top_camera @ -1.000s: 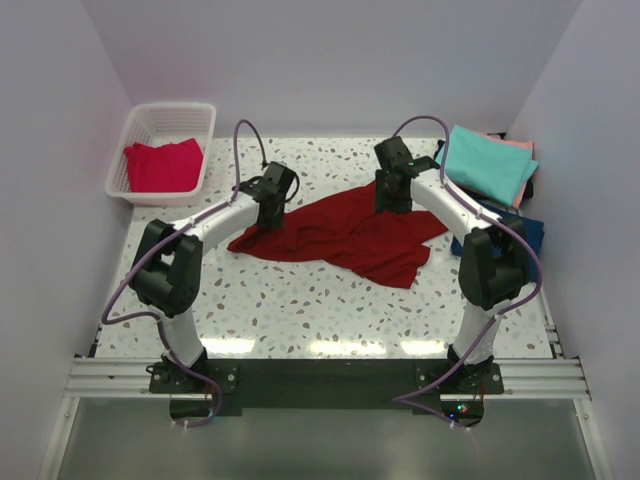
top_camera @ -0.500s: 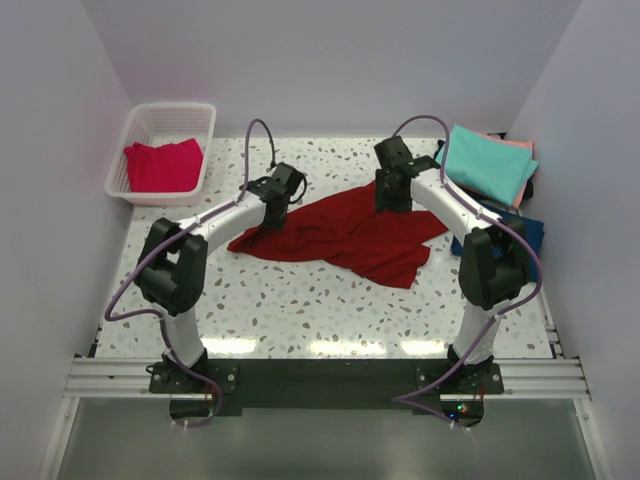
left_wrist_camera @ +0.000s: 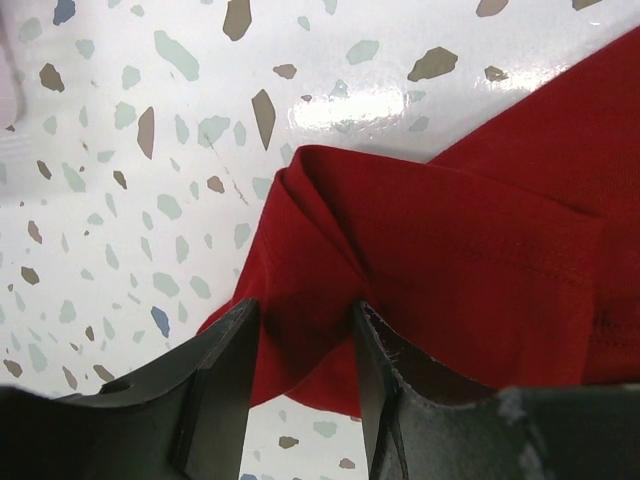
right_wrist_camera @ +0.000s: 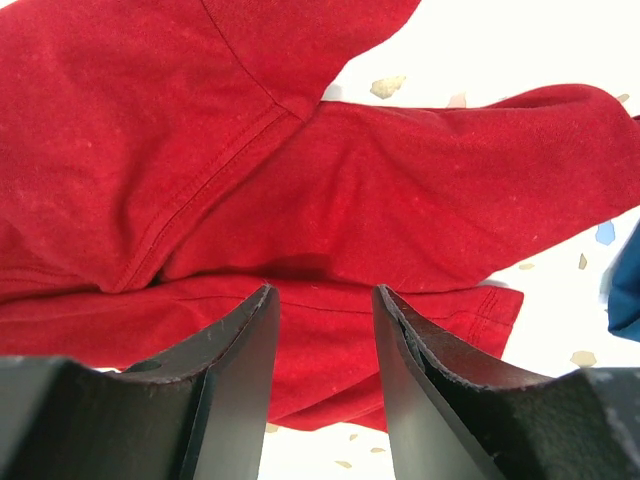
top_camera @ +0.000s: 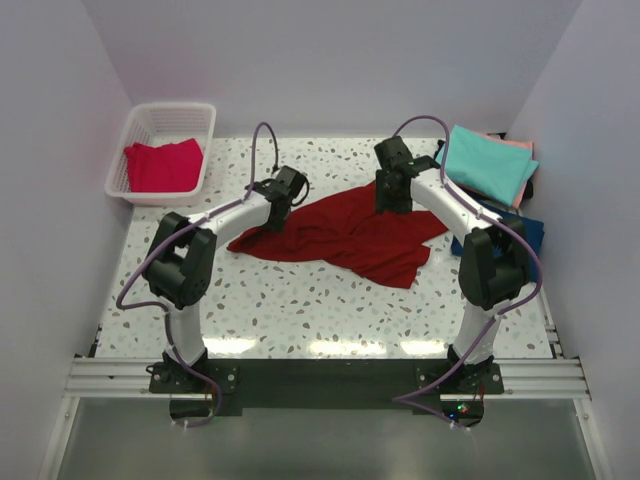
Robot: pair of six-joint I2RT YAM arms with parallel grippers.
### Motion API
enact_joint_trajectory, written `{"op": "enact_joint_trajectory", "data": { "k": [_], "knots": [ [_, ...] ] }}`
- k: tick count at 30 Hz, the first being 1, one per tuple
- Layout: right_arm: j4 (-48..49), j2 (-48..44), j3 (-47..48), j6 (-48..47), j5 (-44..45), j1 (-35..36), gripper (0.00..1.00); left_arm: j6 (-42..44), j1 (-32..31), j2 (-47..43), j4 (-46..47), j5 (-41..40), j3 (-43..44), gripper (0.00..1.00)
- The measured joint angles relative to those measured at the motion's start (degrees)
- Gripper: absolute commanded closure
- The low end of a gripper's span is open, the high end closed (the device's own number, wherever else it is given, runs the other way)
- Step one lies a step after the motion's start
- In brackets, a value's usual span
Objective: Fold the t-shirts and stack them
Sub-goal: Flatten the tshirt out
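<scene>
The large dark red t-shirt (top_camera: 345, 235) lies crumpled in the middle of the table. My left gripper (top_camera: 280, 205) is open at its left end. In the left wrist view (left_wrist_camera: 305, 320) a raised fold of the red cloth (left_wrist_camera: 480, 250) sits between the two fingers. My right gripper (top_camera: 390, 200) is open over the shirt's far right part. In the right wrist view (right_wrist_camera: 325, 295) the red cloth (right_wrist_camera: 400, 190) lies just under the spread fingers. A teal shirt (top_camera: 488, 165) lies folded on a salmon pink one (top_camera: 520, 147) and a navy one (top_camera: 505, 228) at the right.
A white lattice basket (top_camera: 140, 125) at the far left corner holds a pinkish-red shirt (top_camera: 163, 165). The navy cloth's edge shows at the right of the right wrist view (right_wrist_camera: 625, 295). Pale walls close in the speckled table (top_camera: 300, 300) on three sides.
My left gripper has moved a little to the right, onto the left end of the dark red shirt. The right arm and the shirt have not visibly moved.
</scene>
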Motion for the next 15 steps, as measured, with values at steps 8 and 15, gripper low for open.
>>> {"op": "enact_joint_trajectory", "data": {
  "k": [8, 15],
  "knots": [
    [-0.2, 0.0, 0.0, 0.1, 0.0, 0.1, 0.54, 0.1, -0.6, 0.0, 0.0, -0.3, 0.0, 0.57],
    [-0.3, 0.0, 0.0, 0.1, 0.0, 0.3, 0.54, 0.2, -2.1, 0.0, 0.0, -1.3, 0.0, 0.72]
  ]
}}
